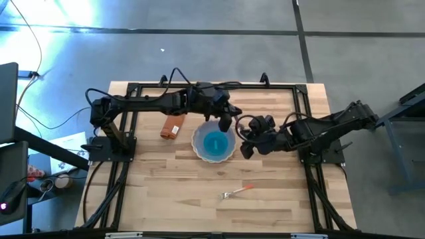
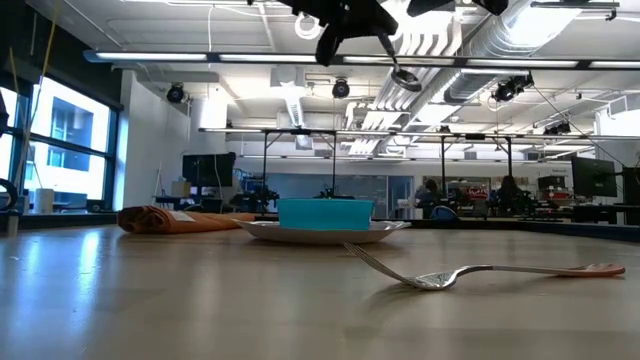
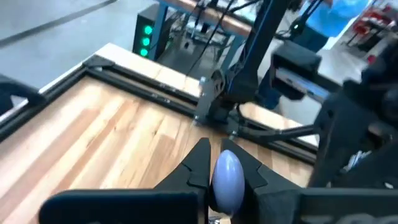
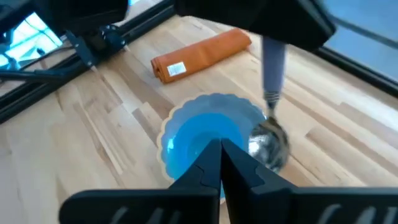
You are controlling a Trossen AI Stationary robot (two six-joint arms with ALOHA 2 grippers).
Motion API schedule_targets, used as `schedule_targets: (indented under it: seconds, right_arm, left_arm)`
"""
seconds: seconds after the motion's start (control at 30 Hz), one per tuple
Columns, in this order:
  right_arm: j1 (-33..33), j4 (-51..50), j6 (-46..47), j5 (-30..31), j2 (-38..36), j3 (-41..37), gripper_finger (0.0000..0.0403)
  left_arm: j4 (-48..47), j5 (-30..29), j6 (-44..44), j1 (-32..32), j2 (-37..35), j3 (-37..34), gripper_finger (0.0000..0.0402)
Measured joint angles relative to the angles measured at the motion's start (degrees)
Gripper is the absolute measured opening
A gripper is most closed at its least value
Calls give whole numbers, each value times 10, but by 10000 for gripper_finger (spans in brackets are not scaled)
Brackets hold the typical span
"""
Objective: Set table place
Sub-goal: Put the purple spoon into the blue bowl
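Observation:
My left gripper is above the right rim of a white scalloped plate and is shut on a spoon with a pale handle. A blue bowl stands on the plate on the light-wood table. My right gripper hovers just right of the plate, shut and empty, with its fingertips pointing at the bowl. A fork with an orange handle lies flat on the table nearer the front edge. My left gripper pinches the spoon's pale handle between its two fingers, near the handle's upper end, which sticks out between them. The fingers come mostly from the side. The spoon hangs below them, its metal bowl lowest and clear above the plate's rim.
A rolled orange napkin lies left of the plate. Black rail frames run along the table's sides and far edge. Bare wood lies between the plate and the fork and along the near edge.

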Motion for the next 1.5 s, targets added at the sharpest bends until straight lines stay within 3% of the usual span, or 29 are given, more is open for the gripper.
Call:
schedule_targets:
  seconds: [0.17, 0.37, 0.43, 0.6, 0.8, 0.97, 1.17, 1.37, 1.5]
  right_arm:
    - [0, -51, 8, -19, -23, 0, 2]
    - [-3, -118, 39, 10, -64, 0, 1]
    - [-3, -125, 29, 23, -72, 0, 0]
    - [-3, -127, -4, 42, -75, 0, 0]
    - [-3, -141, -20, 43, -73, 0, 0]
    - [-9, -147, -27, 43, -73, 0, 0]
    - [-25, -152, -38, 43, -73, 0, 0]
    - [-41, -154, -38, 43, -73, 0, 1]
    - [-41, -154, -38, 43, -73, 0, 1]
  left_arm:
    - [-77, -40, 18, -2, -22, 0, 12]
    - [-250, -150, -2, -1, -79, 0, 12]
    - [-268, -178, -19, -2, -95, -14, 12]
    - [-138, -169, -94, -1, -160, -150, 12]
    - [105, -179, -237, -2, -231, -372, 12]
    - [269, -211, -333, -13, -239, -504, 12]
    - [274, -292, -358, -56, -239, -533, 12]
    - [245, -305, -352, -84, -218, -511, 12]
    - [235, -310, -410, -97, -190, -510, 12]
